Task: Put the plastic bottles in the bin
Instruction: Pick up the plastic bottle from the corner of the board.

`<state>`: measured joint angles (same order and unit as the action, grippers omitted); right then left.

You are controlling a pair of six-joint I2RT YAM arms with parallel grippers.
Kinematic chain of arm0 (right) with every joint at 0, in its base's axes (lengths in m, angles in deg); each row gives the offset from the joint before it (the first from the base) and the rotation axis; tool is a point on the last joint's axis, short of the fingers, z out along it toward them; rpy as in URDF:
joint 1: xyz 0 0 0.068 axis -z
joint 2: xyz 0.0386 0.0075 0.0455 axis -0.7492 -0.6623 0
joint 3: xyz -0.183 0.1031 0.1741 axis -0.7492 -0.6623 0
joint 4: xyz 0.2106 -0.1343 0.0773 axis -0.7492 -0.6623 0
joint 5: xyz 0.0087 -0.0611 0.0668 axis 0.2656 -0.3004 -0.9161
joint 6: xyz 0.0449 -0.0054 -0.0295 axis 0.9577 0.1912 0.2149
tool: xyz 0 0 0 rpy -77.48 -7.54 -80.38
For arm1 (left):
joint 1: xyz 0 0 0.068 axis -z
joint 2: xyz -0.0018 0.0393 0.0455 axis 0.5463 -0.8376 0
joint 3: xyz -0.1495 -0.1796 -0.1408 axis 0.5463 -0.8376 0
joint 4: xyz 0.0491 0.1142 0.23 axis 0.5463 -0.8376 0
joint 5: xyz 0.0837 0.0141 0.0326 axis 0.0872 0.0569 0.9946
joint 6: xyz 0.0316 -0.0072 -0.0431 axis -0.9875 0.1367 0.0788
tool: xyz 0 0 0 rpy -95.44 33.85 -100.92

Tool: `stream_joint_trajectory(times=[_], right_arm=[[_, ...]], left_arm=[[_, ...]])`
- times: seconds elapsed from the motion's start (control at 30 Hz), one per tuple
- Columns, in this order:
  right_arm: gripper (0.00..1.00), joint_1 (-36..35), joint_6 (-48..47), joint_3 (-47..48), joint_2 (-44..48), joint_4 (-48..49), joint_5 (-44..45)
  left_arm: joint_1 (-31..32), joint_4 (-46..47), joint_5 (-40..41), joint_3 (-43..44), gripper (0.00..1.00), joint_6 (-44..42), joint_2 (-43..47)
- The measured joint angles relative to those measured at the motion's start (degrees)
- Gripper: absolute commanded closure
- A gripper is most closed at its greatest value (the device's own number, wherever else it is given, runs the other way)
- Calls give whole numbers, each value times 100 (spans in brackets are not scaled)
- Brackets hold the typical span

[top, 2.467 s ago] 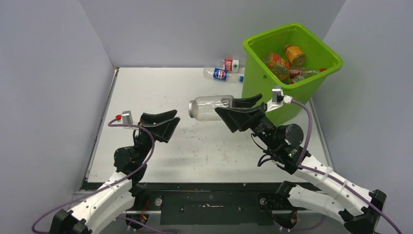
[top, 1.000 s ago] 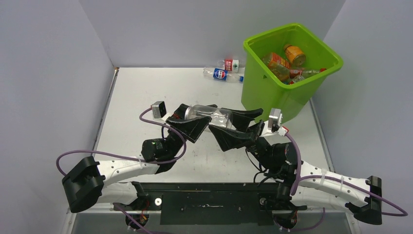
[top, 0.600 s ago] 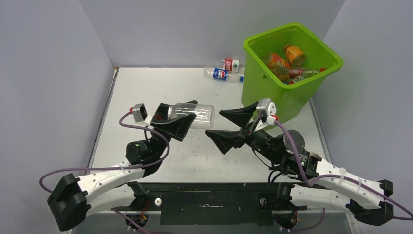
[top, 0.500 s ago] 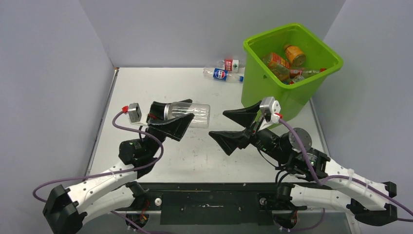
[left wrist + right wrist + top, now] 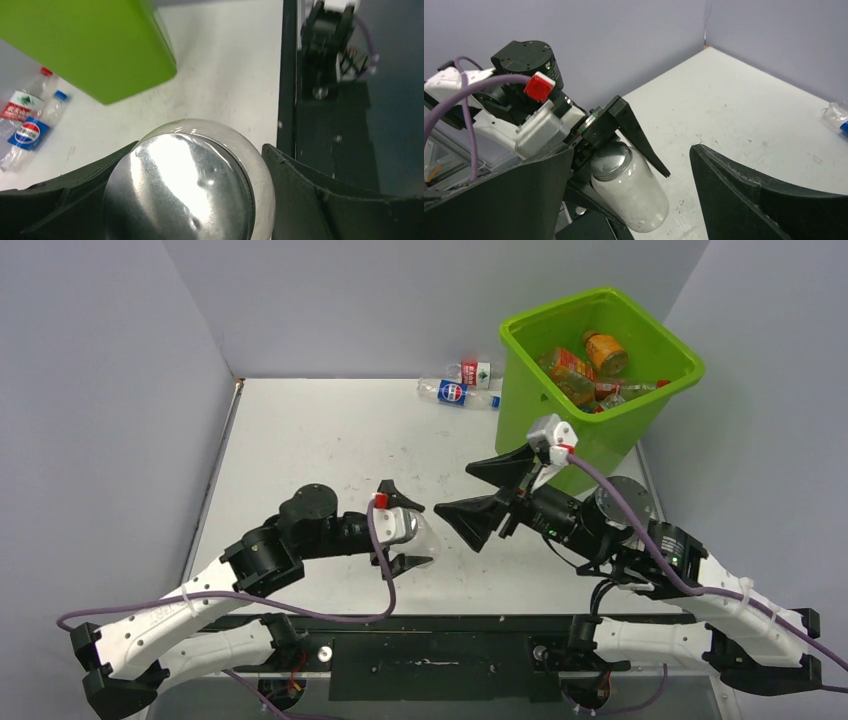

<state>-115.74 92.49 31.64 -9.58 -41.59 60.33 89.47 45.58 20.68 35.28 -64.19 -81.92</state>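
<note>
Clear plastic bottle [image 5: 634, 195] is pinched near its metal cap [image 5: 177, 195] by the left end effector [image 5: 408, 528], well apart from the bin [image 5: 545, 420]. The right end effector [image 5: 456, 492], spread and empty, stands between them and could be struck.

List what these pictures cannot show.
Top view: the bin's near wall hides whatever lies low inside.
Top view: the left gripper covers most of the clear bottle.
Left wrist view: that bottle's cap end fills the lower middle of the frame, hiding its body.
Right wrist view: the blue-labelled bottle is cut off by the right edge.
Top view: the red-labelled bottle's print is too small.
</note>
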Motion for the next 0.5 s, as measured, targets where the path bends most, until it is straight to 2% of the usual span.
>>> stream_joint_trajectory(times=[0.07,0.17,0.5], right_arm=[[10,0,63,-2,-114,-136,0],[10,0,177,-107,-267,-243,-15],[10,4,1436,-1025,-74,-227,61]], left_arm=[[24,-704,-26,0,100,-577,-39],[24,-1187,-55,0,100,-1023,-44],[35,-1121,59,-48,100,-1746,289]])
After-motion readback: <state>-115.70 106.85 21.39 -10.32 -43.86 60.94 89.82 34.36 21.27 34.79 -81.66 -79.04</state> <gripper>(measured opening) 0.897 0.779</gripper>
